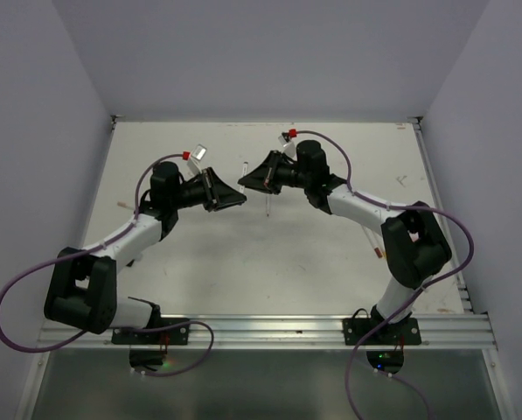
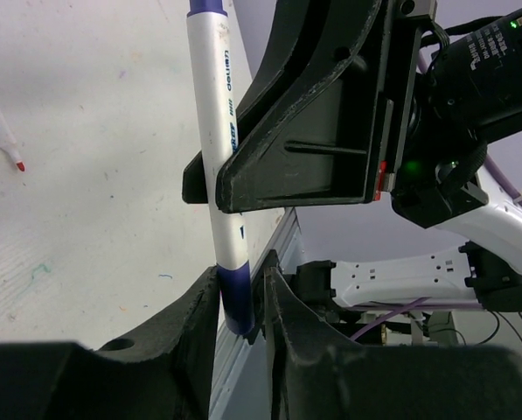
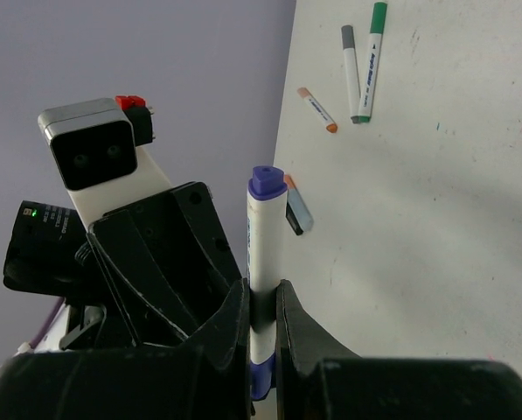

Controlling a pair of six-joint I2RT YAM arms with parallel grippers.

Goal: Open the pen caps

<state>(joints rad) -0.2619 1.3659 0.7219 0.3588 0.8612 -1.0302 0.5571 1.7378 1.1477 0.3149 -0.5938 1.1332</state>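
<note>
Black left fingers straddle a smooth cylindrical pen's blue cap.

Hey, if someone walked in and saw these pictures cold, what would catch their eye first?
First, the white pen raised mid-table where both grippers meet: the right gripper is clamped on its barrel, while the left gripper straddles its blue end. After that come the loose ones lying on the table, such as a green marker beside a grey marker in the right wrist view.
</note>
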